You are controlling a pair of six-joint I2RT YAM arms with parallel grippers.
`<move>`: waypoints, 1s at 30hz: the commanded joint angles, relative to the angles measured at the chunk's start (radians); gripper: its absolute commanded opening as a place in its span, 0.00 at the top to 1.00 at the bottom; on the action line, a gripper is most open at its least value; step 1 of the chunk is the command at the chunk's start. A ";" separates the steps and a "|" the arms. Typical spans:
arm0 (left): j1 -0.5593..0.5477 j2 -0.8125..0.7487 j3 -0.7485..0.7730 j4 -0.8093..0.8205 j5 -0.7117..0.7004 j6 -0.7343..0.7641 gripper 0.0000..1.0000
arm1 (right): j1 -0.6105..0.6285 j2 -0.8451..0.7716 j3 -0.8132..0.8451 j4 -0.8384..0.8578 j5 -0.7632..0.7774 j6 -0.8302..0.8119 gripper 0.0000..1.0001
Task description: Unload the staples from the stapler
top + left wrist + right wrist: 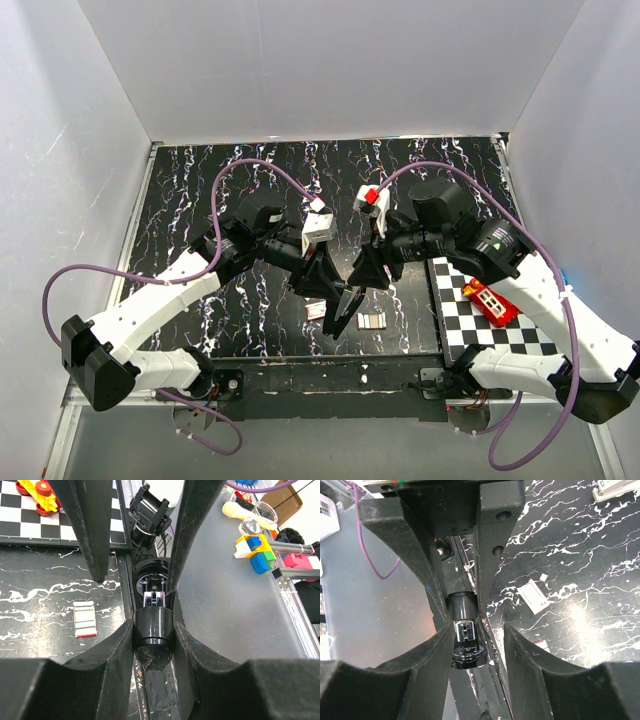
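Note:
A black stapler [340, 306] hangs between both grippers above the table's front edge. My left gripper [322, 284] is shut on its rounded black end [153, 626]; both fingers press its sides. My right gripper [358, 284] stands open around the other end, where the metal staple channel [465, 630] shows. Its left finger [427, 650] touches the stapler and its right finger [530, 655] stands apart. Staple strips lie on the black marbled table: one [371, 321] under the right gripper, one [315, 309] under the left. A strip shows in the left wrist view [84, 619] and in the right wrist view [536, 596].
A checkered mat [470, 320] lies at the right front with a red and yellow toy [490, 301] on it. The table's front rail [330, 375] is just below the grippers. White walls enclose three sides.

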 commanded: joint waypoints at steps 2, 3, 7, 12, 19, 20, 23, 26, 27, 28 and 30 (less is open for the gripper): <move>0.010 -0.010 0.003 0.053 0.056 -0.015 1.00 | 0.021 -0.010 -0.029 0.002 -0.028 -0.018 0.48; 0.011 -0.011 0.003 0.058 0.057 -0.018 1.00 | 0.024 -0.009 -0.034 0.002 -0.032 -0.018 0.48; 0.014 -0.013 0.000 0.065 0.067 -0.024 1.00 | 0.035 0.002 -0.043 -0.001 -0.041 -0.046 0.48; 0.017 -0.014 -0.003 0.069 0.061 -0.026 1.00 | 0.049 0.011 -0.049 0.005 -0.042 -0.048 0.49; 0.019 -0.016 -0.005 0.069 0.070 -0.028 1.00 | 0.072 0.037 -0.048 0.004 -0.048 -0.051 0.54; 0.017 -0.016 -0.006 0.069 0.068 -0.028 1.00 | 0.075 0.041 -0.046 -0.001 -0.050 -0.054 0.56; 0.019 -0.021 -0.006 0.069 0.067 -0.026 1.00 | 0.084 0.053 -0.035 -0.021 -0.048 -0.064 0.64; 0.019 -0.024 -0.008 0.070 0.065 -0.024 1.00 | 0.092 0.054 -0.034 -0.037 -0.042 -0.072 0.78; 0.019 -0.028 -0.009 0.070 0.065 -0.023 1.00 | 0.095 0.056 -0.035 -0.042 -0.041 -0.072 0.81; 0.019 -0.031 -0.009 0.072 0.061 -0.023 1.00 | 0.095 0.053 -0.035 -0.048 -0.039 -0.074 0.86; 0.019 -0.048 -0.018 0.088 0.041 -0.031 1.00 | 0.098 0.045 -0.045 -0.057 -0.035 -0.077 0.93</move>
